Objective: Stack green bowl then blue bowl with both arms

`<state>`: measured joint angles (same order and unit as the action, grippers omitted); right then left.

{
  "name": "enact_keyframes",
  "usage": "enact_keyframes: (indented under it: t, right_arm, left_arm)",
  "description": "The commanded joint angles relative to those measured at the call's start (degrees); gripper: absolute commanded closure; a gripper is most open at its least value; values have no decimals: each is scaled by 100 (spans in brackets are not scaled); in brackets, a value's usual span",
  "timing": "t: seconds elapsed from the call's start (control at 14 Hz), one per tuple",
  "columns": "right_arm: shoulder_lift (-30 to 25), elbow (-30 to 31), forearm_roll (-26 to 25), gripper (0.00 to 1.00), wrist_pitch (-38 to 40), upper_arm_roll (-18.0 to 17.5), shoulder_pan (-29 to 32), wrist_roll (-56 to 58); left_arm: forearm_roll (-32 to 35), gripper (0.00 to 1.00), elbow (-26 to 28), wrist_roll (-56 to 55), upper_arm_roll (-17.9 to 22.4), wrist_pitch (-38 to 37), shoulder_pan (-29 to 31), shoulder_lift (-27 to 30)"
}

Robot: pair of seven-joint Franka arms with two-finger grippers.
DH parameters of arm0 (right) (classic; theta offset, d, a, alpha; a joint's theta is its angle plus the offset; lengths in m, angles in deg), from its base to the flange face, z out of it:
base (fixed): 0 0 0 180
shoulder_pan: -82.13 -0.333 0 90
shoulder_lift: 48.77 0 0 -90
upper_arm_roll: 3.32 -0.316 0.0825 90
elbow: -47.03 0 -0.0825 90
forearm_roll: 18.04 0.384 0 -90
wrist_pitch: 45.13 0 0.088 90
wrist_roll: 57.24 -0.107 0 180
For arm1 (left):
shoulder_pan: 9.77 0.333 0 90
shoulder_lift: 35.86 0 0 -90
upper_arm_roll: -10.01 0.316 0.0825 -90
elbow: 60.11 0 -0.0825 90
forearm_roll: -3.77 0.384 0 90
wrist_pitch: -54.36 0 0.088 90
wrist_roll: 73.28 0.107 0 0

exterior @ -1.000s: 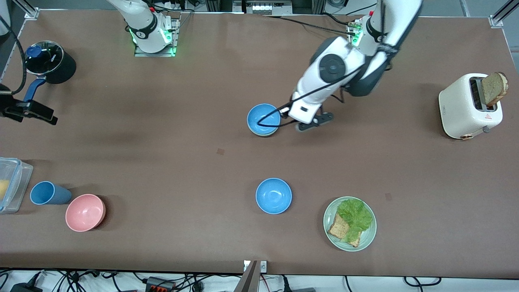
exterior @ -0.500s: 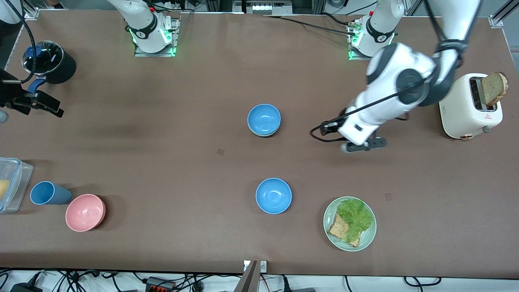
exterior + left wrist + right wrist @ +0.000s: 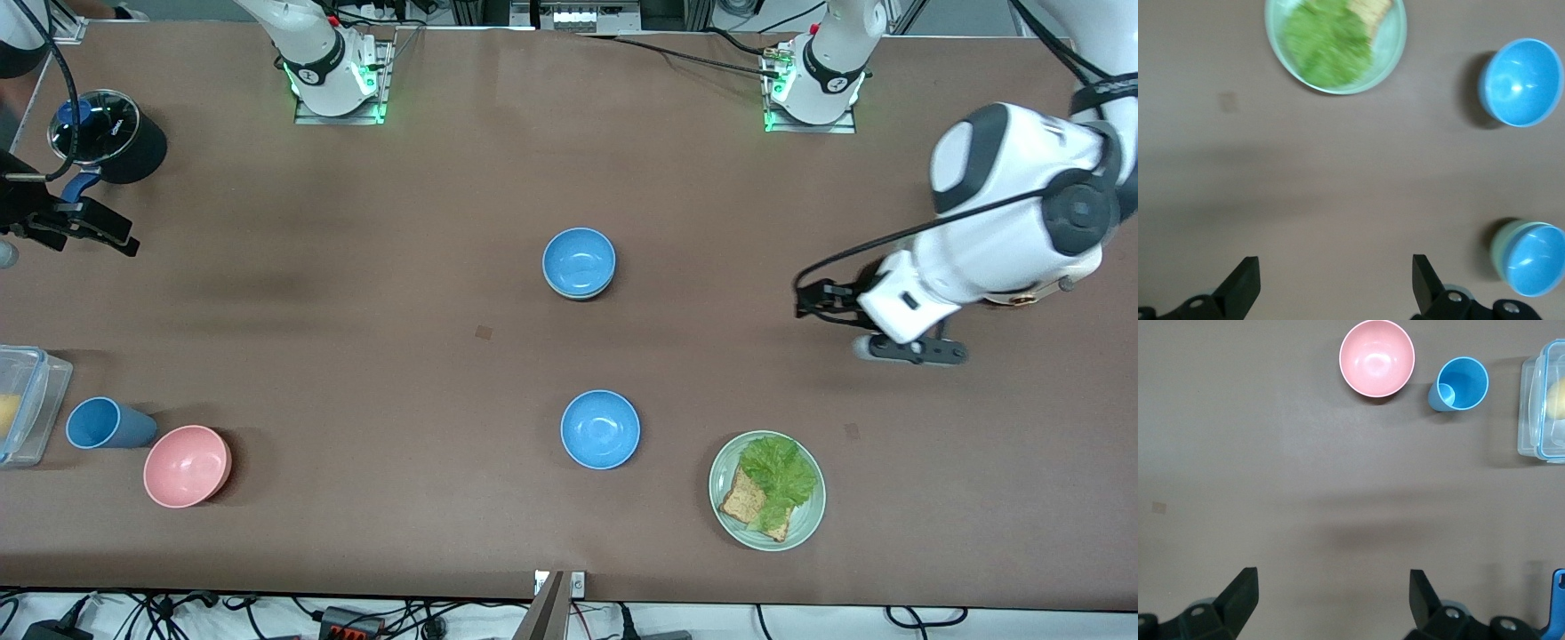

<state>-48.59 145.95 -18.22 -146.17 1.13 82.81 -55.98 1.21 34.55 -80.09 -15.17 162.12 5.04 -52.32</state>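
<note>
A blue bowl (image 3: 579, 260) sits nested in the green bowl, whose pale rim shows under it in the left wrist view (image 3: 1498, 245). The stack stands mid-table. A second blue bowl (image 3: 600, 428) stands alone, nearer the front camera; it also shows in the left wrist view (image 3: 1520, 81). My left gripper (image 3: 909, 349) is open and empty over bare table toward the left arm's end, well apart from the stack; its own view shows it too (image 3: 1336, 287). My right gripper (image 3: 84, 233) is open and empty at the right arm's end; its own view shows it as well (image 3: 1331, 603).
A pale-green plate (image 3: 805, 524) with bread and lettuce lies beside the lone blue bowl. A pink bowl (image 3: 187, 465), blue cup (image 3: 105, 423) and clear container (image 3: 27, 404) sit at the right arm's end. A black pot (image 3: 111, 133) stands near the right gripper.
My left arm has swung away from the stacked bowls toward its own end of the table, leaving the blue bowl in the green one. The right gripper barely moved.
</note>
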Motion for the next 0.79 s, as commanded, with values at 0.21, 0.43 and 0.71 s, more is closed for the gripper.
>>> enact_keyframes:
  t: [0.21, 0.43, 0.71]
  right_arm:
    - [-89, 4, -43, 0, 85, -49, 29, 102]
    - [-89, 4, -43, 0, 85, -49, 37, 102]
    - [-89, 4, -43, 0, 85, -49, 37, 102]
  left_arm:
    - [115, 0, 9, 330, 1617, -518, -810, 732]
    - [115, 0, -271, 575, 1982, -932, -1121, 881]
    - [115, 0, -237, 646, 1982, -1020, -1138, 873]
